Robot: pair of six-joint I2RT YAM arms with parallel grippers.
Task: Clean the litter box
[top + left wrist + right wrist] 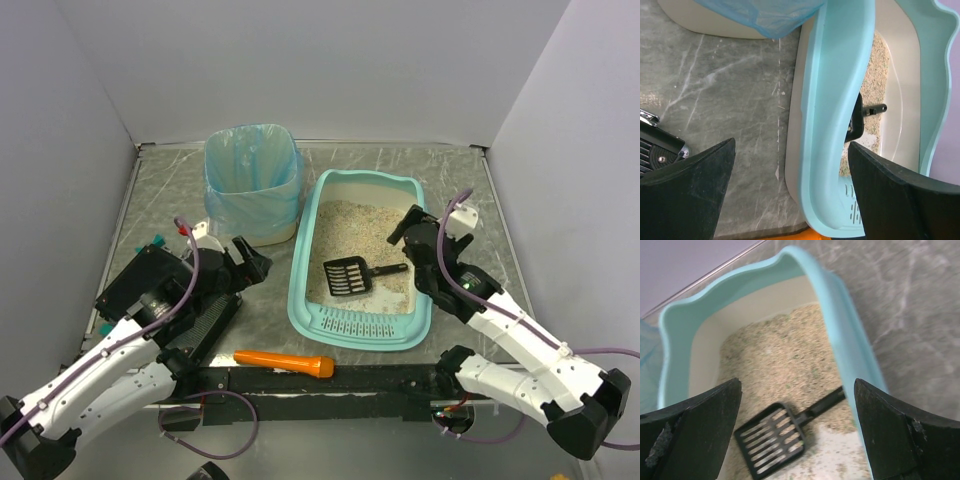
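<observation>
The light teal litter box [304,260] lies right of centre, with beige litter at its far end and a slotted lip at the near end. A black slotted scoop [348,276] rests on the litter inside, its handle pointing right. My right gripper [404,234] hangs open just above the box's right side; the scoop [772,440] lies loose below my right gripper [797,385]. My left gripper [256,262] is open beside the box's left wall, and the box's teal rim [835,100] runs to the right of its fingers without touching them.
A waste bin lined with a blue bag [252,185] stands behind the box's left corner. An orange-handled tool [285,362] lies near the front edge. A flat black ribbed case [205,322] sits under the left arm. White walls enclose the table.
</observation>
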